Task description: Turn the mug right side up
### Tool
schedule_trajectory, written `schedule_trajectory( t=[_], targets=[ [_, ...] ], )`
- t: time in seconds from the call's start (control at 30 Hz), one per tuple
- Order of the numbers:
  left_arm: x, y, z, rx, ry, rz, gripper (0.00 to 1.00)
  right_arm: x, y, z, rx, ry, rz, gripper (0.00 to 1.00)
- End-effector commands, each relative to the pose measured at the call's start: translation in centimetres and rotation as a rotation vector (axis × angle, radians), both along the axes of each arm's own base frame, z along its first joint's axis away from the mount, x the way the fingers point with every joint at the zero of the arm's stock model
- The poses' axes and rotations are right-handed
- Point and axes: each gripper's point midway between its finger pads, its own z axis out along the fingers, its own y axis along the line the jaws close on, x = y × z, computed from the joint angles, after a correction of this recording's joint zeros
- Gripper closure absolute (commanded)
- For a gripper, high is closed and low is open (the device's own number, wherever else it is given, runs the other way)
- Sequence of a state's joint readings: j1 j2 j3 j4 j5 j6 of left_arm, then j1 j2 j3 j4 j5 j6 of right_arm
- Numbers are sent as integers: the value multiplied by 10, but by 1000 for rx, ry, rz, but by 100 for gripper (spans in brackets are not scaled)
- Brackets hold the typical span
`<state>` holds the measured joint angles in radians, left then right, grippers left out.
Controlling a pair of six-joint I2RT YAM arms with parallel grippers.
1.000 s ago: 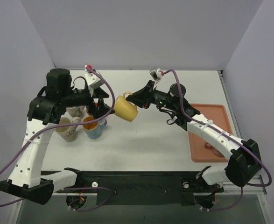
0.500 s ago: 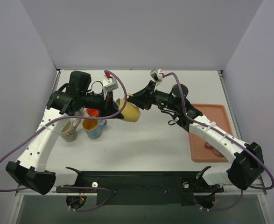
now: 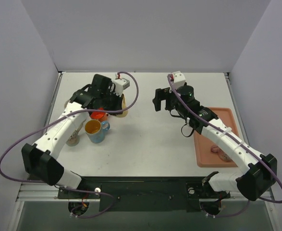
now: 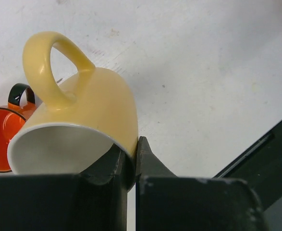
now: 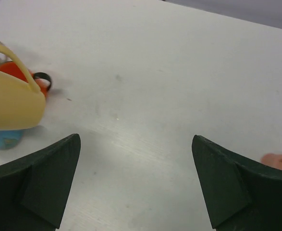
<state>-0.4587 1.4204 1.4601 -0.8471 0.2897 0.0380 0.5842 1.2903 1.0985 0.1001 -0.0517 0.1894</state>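
Note:
The yellow mug (image 4: 88,110) hangs in my left gripper (image 4: 131,144), which is shut on its wall at the rim, one finger inside and one outside. Its white inside faces the wrist camera and its handle (image 4: 44,67) points away from the fingers. From above, only slivers of the mug (image 3: 123,102) show under the left wrist, at the back left of the table beside the other mugs. My right gripper (image 5: 135,139) is open and empty, well to the right of the mug (image 5: 8,103). In the top view the right gripper (image 3: 157,103) is apart from the mug.
A red mug (image 3: 98,115), a blue mug (image 3: 95,131) and a white patterned mug (image 3: 73,138) stand close together just left of and below the yellow one. A salmon tray (image 3: 220,125) holding a pink item (image 3: 218,151) lies at the right edge.
The left gripper closed on the mug's rim and took it over. The right gripper let go, opened wide and drew back to the right. The mug moved left toward the other mugs.

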Motion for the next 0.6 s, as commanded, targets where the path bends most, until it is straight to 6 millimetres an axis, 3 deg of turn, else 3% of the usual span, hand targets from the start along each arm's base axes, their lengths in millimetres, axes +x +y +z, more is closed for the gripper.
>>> schedule_trajectory(
  t=[0.0,0.1,0.2,0.4,0.57],
  targets=[
    [41,-21,-10,80,-71,59,100,-9,-68,6,-267,-38,-204,5],
    [57,-26,-26,149,-69,79,100,-17,-85,-3,-318,-34,-238,5],
    [69,-33,-48,181,-27,71,100,-27,-96,0,-315,-52,-258,5],
    [75,-48,-88,217,66,-19,100,-37,-127,-6,-370,-53,-303,4],
    [70,-48,-117,263,175,-94,100,-43,-138,-7,-373,-44,-306,4]
  ],
)
